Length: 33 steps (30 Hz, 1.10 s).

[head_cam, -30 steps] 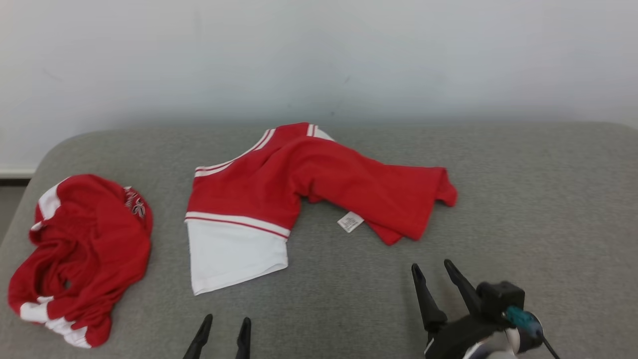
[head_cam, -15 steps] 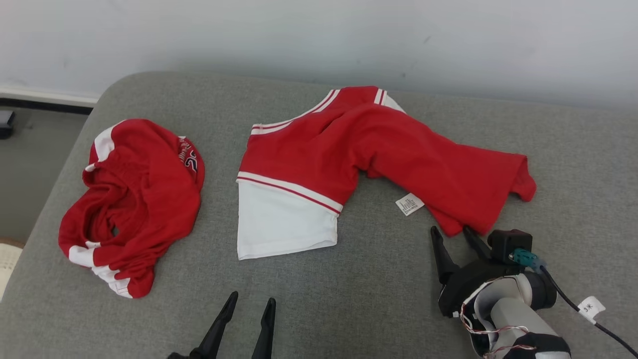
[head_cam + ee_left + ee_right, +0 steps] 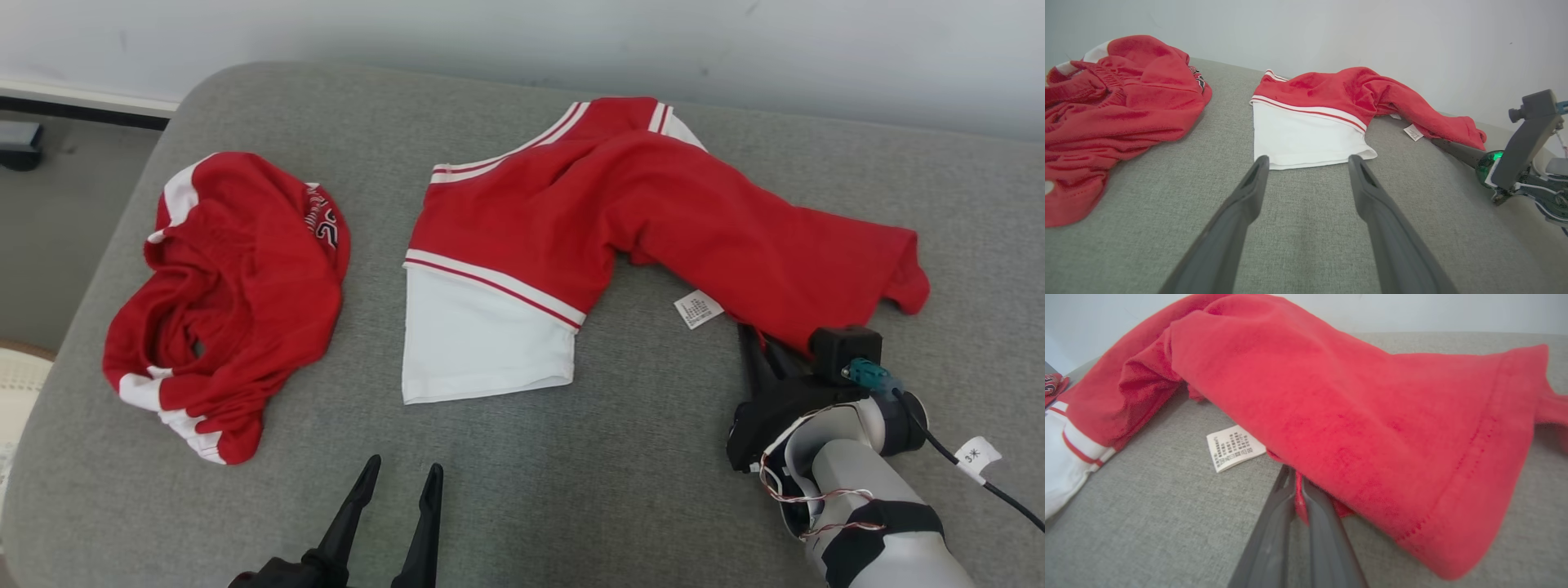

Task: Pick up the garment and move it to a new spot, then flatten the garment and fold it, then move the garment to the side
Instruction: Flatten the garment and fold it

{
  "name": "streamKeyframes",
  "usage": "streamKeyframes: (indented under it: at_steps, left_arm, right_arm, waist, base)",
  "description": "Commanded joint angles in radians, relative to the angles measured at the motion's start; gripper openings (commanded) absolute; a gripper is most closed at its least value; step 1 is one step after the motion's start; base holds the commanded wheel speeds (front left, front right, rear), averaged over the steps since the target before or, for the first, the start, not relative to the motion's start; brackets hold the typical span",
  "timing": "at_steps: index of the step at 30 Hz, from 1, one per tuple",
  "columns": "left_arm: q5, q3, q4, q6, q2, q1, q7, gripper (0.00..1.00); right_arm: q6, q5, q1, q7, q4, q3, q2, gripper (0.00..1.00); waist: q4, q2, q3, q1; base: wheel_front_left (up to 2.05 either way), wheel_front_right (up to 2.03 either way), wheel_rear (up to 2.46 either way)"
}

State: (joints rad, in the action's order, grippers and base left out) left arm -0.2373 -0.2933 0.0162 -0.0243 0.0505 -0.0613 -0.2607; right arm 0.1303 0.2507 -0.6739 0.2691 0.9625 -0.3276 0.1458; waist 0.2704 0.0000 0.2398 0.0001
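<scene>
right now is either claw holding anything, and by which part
The right claw is shut on the red and white garment, pinching a fold of its red edge beside the care label. The left claw is open and holds nothing.

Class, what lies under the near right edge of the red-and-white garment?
The right gripper, shut on a red fold, reaches under the garment; a white label pokes out onto the grey cushion. Anything deeper is covered.

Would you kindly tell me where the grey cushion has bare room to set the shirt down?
Widest bare patch: the near strip of cushion between the left gripper and right gripper, below the white hem of the shirt. Another lies far right, beyond its red hem. Crowded: the narrow lane between shirt and crumpled red garment.
</scene>
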Motion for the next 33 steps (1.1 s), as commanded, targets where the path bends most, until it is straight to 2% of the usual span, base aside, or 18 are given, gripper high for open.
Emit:
streamKeyframes:
  at_steps: [1, 9, 16, 21, 24, 29, 33]
  left_arm:
    - [-0.002, 0.009, 0.001, -0.004, 0.0, 0.009, -0.005, 1.0]
    - [0.006, 0.034, -0.005, -0.004, 0.0, 0.037, -0.005, 1.0]
    - [0.014, 0.039, -0.015, -0.001, 0.001, 0.067, -0.005, 1.0]
    - [0.013, 0.041, -0.016, -0.004, 0.0, 0.077, -0.005, 1.0]
    - [0.013, 0.04, -0.018, 0.001, 0.0, 0.086, -0.005, 1.0]
    - [0.007, 0.046, -0.014, -0.001, 0.0, 0.094, -0.005, 1.0]
    - [0.001, 0.049, -0.014, -0.001, 0.0, 0.105, -0.005, 1.0]
  right_arm:
    - [0.001, -0.016, 0.051, -0.007, -0.049, -0.002, -0.001, 0.0]
    - [0.001, 0.014, 0.155, -0.005, -0.394, 0.011, 0.055, 0.0]
    - [0.001, 0.034, 0.197, -0.005, -0.618, 0.025, 0.126, 0.0]
    - [0.001, 0.043, 0.207, -0.005, -0.709, 0.039, 0.174, 0.0]
    - [0.001, 0.042, 0.259, -0.014, -0.734, 0.049, 0.234, 0.0]
    - [0.001, 0.096, 0.43, -0.09, -0.776, 0.098, 0.304, 0.0]
    - [0.001, 0.114, 0.566, -0.126, -0.779, 0.132, 0.315, 0.0]
  waist:
    - [-0.034, 0.0, -0.017, -0.0001]
    - [-0.135, 0.0, -0.085, -0.0001]
    - [-0.201, 0.0, -0.151, -0.0001]
    - [-0.217, 0.0, -0.177, -0.0001]
    - [-0.217, 0.0, -0.186, -0.0001]
    - [-0.212, 0.0, -0.183, -0.0001]
    - [-0.226, 0.0, -0.176, -0.0001]
  base:
    - [0.0, 0.0, 0.0]
    - [0.0, 0.0, 0.0]
    - [0.0, 0.0, 0.0]
    - [0.0, 0.0, 0.0]
    - [0.0, 0.0, 0.0]
    - [0.0, 0.0, 0.0]
    - [0.0, 0.0, 0.0]
